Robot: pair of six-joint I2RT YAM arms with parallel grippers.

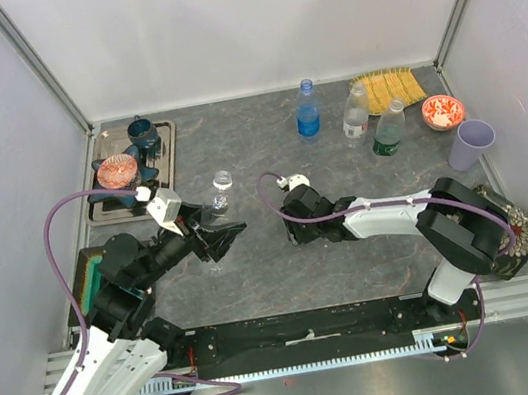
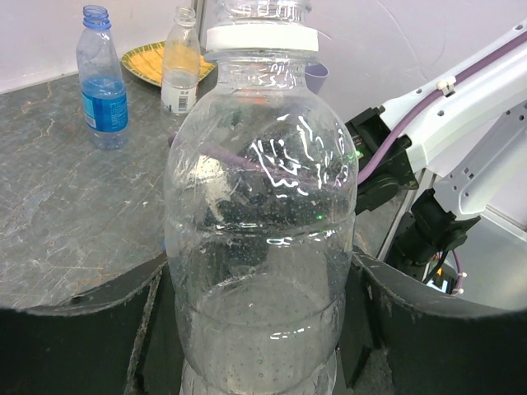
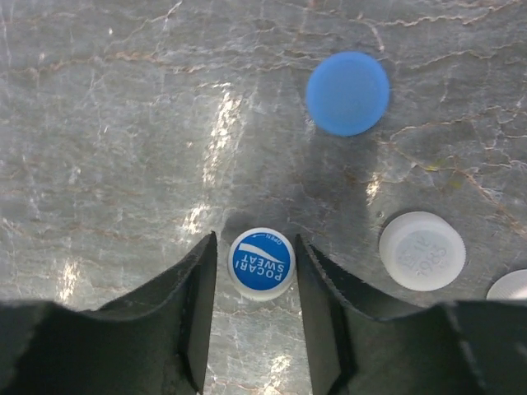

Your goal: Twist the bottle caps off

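My left gripper (image 1: 216, 228) (image 2: 259, 329) is shut on the tall clear bottle (image 1: 222, 194) (image 2: 262, 222), gripping its lower body upright; water fills its bottom. Its neck above a white collar looks bare. My right gripper (image 1: 300, 228) (image 3: 255, 244) points down at the table, open, with a blue-and-white Pocari Sweat cap (image 3: 262, 263) lying between the fingers, a thin gap on each side. A blue cap (image 3: 347, 93) and a white cap (image 3: 422, 251) lie beyond it. The blue-labelled bottle (image 1: 306, 109) (image 2: 100, 82), plain bottle (image 1: 355, 113) (image 2: 179, 62) and green-labelled bottle (image 1: 387, 129) stand at the back, mouths uncapped.
A lilac cup (image 1: 470, 143), a red-patterned bowl (image 1: 442, 111) and a yellow plate (image 1: 388, 88) sit at the back right. A metal tray (image 1: 169, 163) with a dark mug and a pink bowl (image 1: 117, 169) is at the left. The right arm (image 2: 445, 123) reaches close beside the held bottle.
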